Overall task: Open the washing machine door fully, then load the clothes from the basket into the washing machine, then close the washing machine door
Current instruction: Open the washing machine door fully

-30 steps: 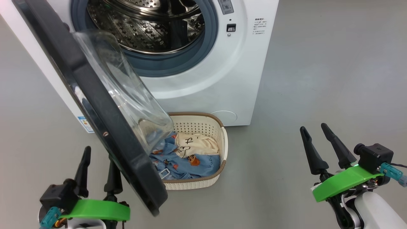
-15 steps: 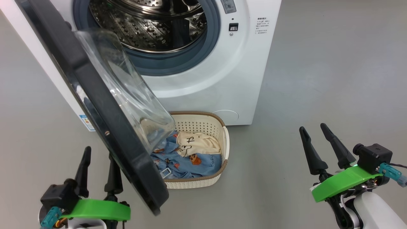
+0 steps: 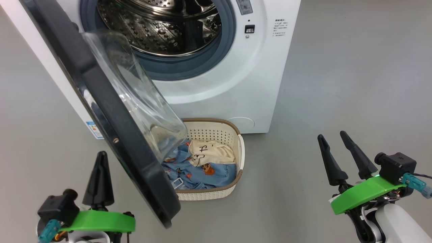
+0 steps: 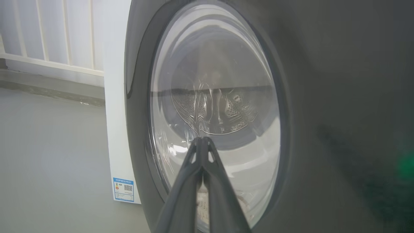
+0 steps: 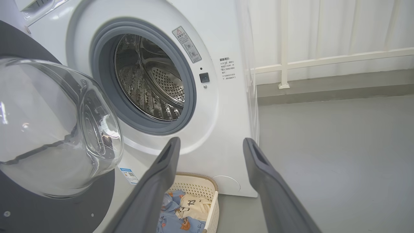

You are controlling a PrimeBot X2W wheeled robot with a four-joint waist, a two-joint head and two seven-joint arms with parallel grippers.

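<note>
Head view: washing machine [image 3: 236, 84]; washing machine door [image 3: 138, 165] swung partway open. Basket [image 3: 216, 133] holding clothes [image 3: 206, 168], on the floor at the machine's foot. Left gripper [image 3: 100, 154] fingers together, empty; right gripper [image 3: 332, 135] fingers apart, empty.
Left wrist view: fingertips joined, facing the door glass.
Right wrist view: steel drum [image 5: 148, 84] beyond the spread fingers.

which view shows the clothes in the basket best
Head view: the light blue printed and cream clothes lie open in the cream perforated plastic basket, their left edge behind the glossy black round door. The right wrist view catches part of them at its bottom edge; the left wrist view faces the door's glass.
</note>
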